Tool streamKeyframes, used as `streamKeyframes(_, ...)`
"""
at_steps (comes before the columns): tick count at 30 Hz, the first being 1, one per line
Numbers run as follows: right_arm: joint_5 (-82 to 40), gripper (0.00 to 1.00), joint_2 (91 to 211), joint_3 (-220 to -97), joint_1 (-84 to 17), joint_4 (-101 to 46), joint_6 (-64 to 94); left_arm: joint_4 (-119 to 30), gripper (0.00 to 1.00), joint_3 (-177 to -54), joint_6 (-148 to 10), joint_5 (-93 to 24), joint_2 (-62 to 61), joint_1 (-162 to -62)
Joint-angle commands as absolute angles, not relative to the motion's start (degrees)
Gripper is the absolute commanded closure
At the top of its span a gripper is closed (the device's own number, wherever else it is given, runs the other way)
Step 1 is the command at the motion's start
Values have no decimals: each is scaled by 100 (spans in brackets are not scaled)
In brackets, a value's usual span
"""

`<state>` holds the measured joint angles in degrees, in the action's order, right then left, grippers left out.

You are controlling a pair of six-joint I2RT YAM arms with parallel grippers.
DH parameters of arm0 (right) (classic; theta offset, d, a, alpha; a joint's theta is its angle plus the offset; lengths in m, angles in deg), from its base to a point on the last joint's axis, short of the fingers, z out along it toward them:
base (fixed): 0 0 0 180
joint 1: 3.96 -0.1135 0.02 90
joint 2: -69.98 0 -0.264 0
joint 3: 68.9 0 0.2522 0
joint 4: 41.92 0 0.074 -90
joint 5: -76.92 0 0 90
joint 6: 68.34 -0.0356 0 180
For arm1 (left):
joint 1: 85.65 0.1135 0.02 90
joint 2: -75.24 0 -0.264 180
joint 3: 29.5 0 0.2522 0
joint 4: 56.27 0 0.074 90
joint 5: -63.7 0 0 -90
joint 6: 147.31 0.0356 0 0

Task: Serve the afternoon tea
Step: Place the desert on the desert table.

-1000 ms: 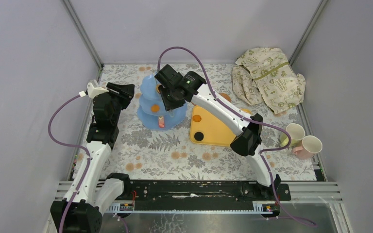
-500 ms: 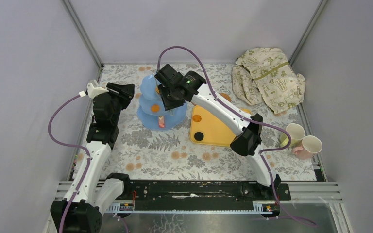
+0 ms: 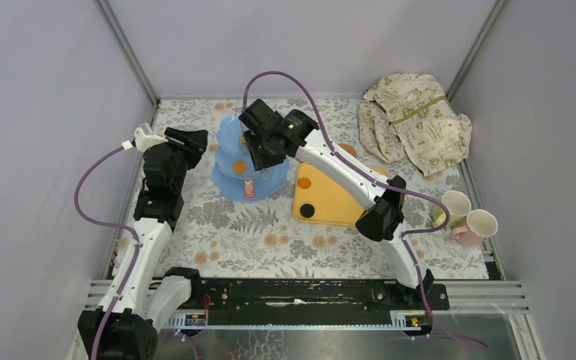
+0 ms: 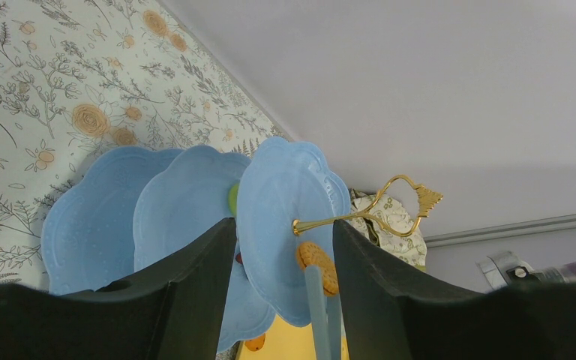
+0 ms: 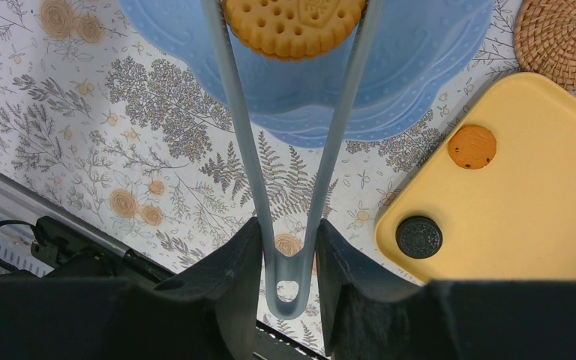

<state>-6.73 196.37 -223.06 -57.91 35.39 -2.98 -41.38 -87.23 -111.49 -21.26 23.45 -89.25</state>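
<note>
right claw [image 5: 288, 241] clamps tongs [image 5: 234, 112] | tongs pinch biscuit [image 5: 294, 26] | above blue stand [image 5: 420, 71]

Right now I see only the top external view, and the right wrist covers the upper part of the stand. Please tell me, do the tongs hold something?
Observer: Yes. In the right wrist view the right gripper is closed on the light-blue tongs, and their tips pinch a round golden biscuit.
Operator: Is this biscuit above a plate, or beside it?
Observer: Above. It is over a blue plate of the stand. I cannot tell whether it touches the plate.
Operator: And the left gripper, is it open?
Observer: The left wrist view shows the left gripper with its fingers apart, pointing at the stand from the side.
</note>
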Motion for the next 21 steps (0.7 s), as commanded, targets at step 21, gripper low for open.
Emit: streamKeyframes(21,-687,60,19180,-22056,-5828,3287,-207,-4152,43,-8911,-11154,-2178,2434,-8956)
